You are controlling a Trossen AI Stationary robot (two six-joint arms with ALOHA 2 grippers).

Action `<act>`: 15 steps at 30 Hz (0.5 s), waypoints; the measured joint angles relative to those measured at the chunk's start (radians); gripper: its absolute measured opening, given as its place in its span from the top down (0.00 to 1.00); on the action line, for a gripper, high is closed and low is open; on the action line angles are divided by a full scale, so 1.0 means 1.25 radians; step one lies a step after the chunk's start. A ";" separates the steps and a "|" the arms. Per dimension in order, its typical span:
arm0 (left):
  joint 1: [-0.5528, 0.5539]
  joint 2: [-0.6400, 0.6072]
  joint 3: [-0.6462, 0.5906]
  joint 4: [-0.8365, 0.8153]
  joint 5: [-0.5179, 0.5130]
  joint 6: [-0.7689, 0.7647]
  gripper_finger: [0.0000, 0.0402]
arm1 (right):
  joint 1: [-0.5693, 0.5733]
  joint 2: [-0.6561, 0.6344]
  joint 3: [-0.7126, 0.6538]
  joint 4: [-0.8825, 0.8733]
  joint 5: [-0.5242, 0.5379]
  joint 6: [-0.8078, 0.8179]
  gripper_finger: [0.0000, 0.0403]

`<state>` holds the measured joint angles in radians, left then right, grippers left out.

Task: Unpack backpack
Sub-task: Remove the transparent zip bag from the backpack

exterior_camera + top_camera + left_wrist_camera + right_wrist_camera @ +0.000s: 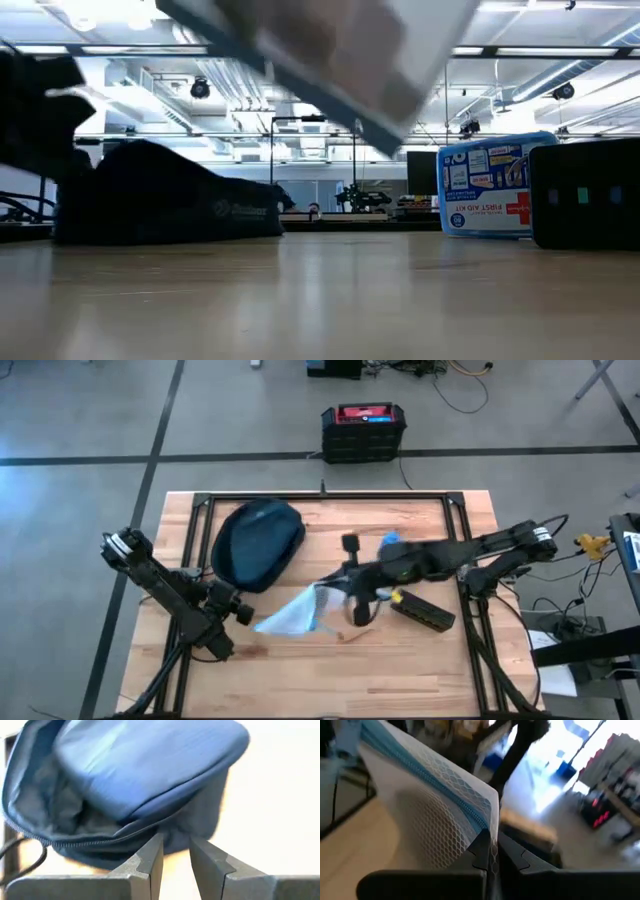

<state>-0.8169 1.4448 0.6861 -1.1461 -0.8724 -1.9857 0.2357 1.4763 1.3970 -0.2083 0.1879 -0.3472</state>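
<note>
Held above the table's middle, a clear mesh zip pouch [435, 815] hangs from the right gripper [492, 852], whose fingers pinch its edge, probably carrying it away from the backpack [258, 543]. That navy backpack lies unzipped toward the table's back left. Just in front of it waits the left gripper [176, 857], fingers slightly apart and empty, likely placed to steady the bag.

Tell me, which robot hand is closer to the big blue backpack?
Left. The left gripper sits just beside the backpack, fingers slightly apart. The right gripper is farther off, shut on a mesh zip pouch.
</note>
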 joint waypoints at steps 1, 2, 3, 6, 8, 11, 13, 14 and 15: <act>0.000 -0.015 0.014 0.001 -0.022 0.022 0.80 | 0.000 0.011 -0.017 0.008 0.003 0.012 1.00; 0.000 -0.028 0.027 0.002 -0.044 0.047 0.80 | 0.000 0.024 -0.034 0.021 0.006 0.023 1.00; 0.000 -0.038 0.040 0.005 -0.069 0.066 0.80 | 0.000 0.041 -0.052 0.038 0.007 0.037 1.00; 0.000 -0.061 0.089 0.041 -0.143 0.153 0.80 | 0.005 0.110 -0.096 0.091 0.007 0.058 1.00; 0.000 -0.064 0.120 0.083 -0.177 0.240 0.80 | 0.009 0.164 -0.106 0.112 0.004 0.061 1.00; 0.000 -0.051 0.157 0.233 -0.199 0.439 0.80 | 0.014 0.236 -0.105 0.161 0.021 0.062 1.00; -0.002 -0.024 0.161 0.402 -0.214 0.631 0.80 | 0.014 0.283 -0.103 0.192 0.027 0.067 1.00; -0.004 -0.005 0.161 0.502 -0.214 0.740 0.80 | 0.014 0.306 -0.103 0.204 0.029 0.069 1.00; -0.006 0.017 0.157 0.604 -0.211 0.852 0.80 | 0.014 0.327 -0.103 0.215 0.031 0.069 1.00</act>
<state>-0.8245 1.4661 0.8828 -0.3908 -1.1366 -0.9212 0.2532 1.8853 1.2686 0.0607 0.2265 -0.2612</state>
